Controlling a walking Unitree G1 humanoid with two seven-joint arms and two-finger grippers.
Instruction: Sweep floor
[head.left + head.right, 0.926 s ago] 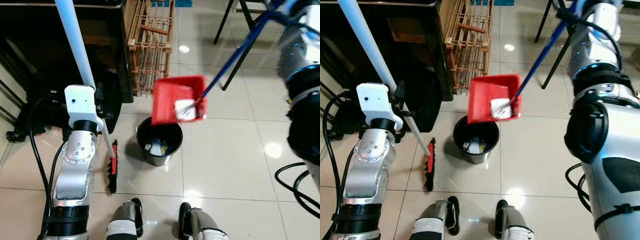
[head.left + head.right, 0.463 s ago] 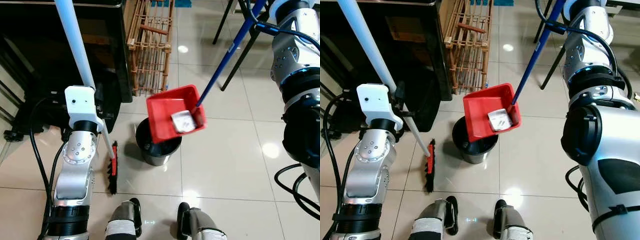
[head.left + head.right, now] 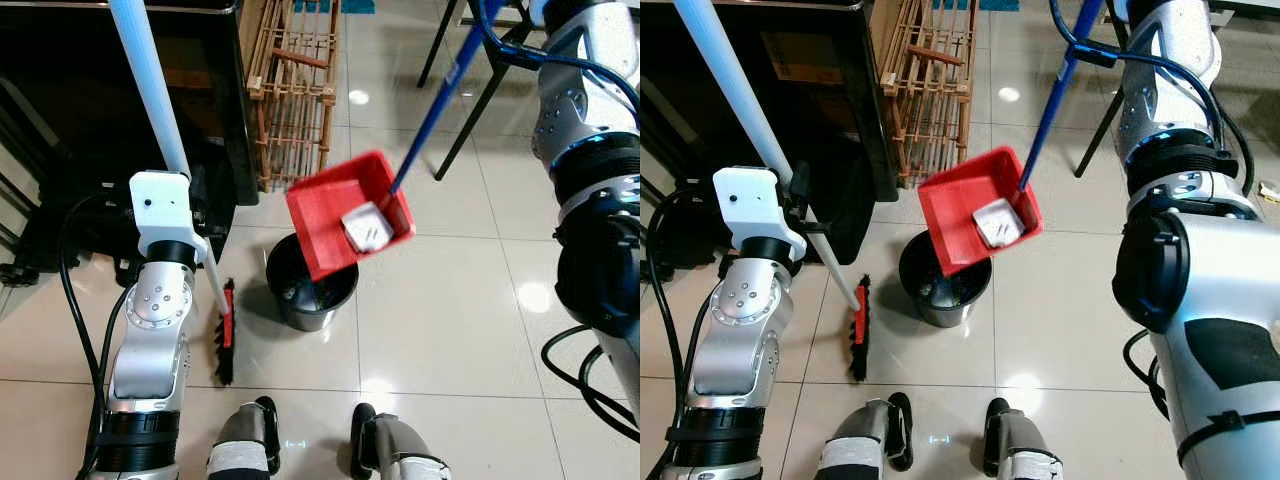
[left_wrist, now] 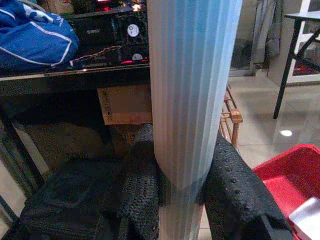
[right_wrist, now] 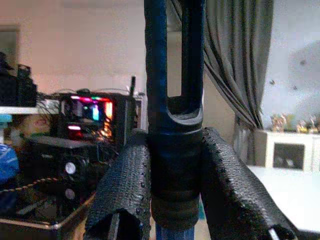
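One white wad (image 3: 367,228) lies in the red dustpan (image 3: 335,205) above the black bin (image 3: 311,292). Right gripper (image 5: 172,200), pinching the blue handle (image 3: 432,105), should tilt further; left gripper (image 4: 184,192) clamps the broom pole (image 3: 150,85).

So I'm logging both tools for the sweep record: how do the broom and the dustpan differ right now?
The broom has a pale blue-white handle and rests its red and black head on the floor; the dustpan has a dark blue handle and hangs tilted in the air above the black bin. The dustpan carries a white scrap; the broom carries nothing. Shared: each handle is gripped by an end effector, left and right.
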